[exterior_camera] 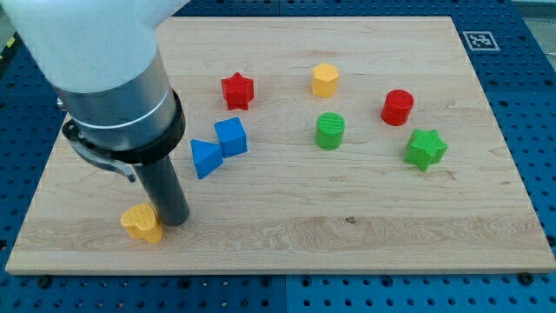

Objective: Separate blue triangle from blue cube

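The blue triangle (205,158) lies on the wooden board, touching the blue cube (231,136), which sits just to its upper right. My tip (175,221) rests on the board below and to the left of the triangle, apart from it. The tip stands right beside a yellow heart-shaped block (142,223) at the view's lower left. The arm's grey body (113,78) fills the upper left and hides the board behind it.
A red star (237,90) lies above the blue cube. A yellow hexagon (325,80), a green cylinder (330,130), a red cylinder (398,107) and a green star (426,149) lie to the right. The board's bottom edge (278,271) runs below the tip.
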Motion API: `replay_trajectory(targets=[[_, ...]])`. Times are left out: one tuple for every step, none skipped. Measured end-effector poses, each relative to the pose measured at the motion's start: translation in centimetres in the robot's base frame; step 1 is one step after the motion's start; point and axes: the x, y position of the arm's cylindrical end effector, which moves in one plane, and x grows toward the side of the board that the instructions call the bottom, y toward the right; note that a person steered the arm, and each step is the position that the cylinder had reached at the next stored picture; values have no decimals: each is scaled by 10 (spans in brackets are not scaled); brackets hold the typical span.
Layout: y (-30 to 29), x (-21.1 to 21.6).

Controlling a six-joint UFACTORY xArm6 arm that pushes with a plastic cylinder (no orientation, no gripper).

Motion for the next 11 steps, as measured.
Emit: replay_trajectory(targets=[[36, -7], [63, -55], [65, -102], [61, -109], [59, -81], [49, -59], [45, -82], [34, -98], [1, -98], [-25, -114], [-39, -127]])
